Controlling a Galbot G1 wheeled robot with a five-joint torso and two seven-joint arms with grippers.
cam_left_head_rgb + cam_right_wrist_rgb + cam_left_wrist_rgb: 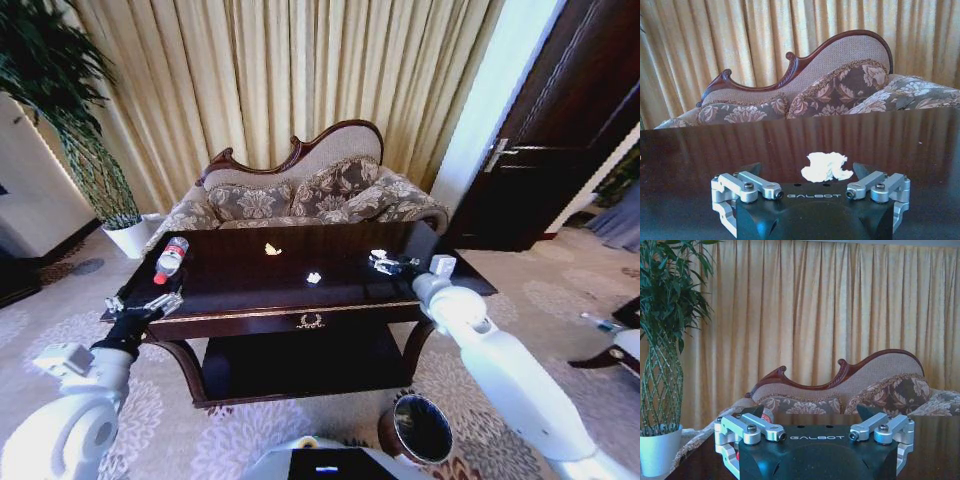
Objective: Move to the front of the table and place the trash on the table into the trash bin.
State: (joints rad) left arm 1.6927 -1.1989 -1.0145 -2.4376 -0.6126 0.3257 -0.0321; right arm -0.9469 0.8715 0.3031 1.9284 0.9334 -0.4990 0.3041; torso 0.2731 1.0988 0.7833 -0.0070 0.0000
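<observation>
Robot parked at the front of the table (pixel 250 300), so the drive looks done and the picking step is on.

Far left, a potted plant (pixel 60 110) by the curtain. On the table's left end lies a bottle (pixel 171 260) with a red label, on its side. Just near of it, the left hand (pixel 145 308) hovers at the table's near-left edge, jaws spread wide and holding nothing; its wrist view looks across the dark top to the sofa (pixel 300 190).

Moving along: a yellowish scrap (pixel 272 249) sits toward the far middle of the table, and a white scrap (pixel 314 277) lies nearer the centre, well apart from both hands.

Now the right side, where the action is. The right hand (pixel 392 264) is low over the table's right part, and its wrist view shows another white scrap (pixel 824 167) sitting between the spread fingers (pixel 755 186), not yet pinched (jaws clearly open, paper free on the glossy top). So this reads as the grasp about to happen.

The next move, I'd say, calls for closing gently on that crumpled paper, lifting clear, then swinging back and down to the bin (pixel 420 428), which stands on the carpet near the robot's right, in front of the table.
</observation>
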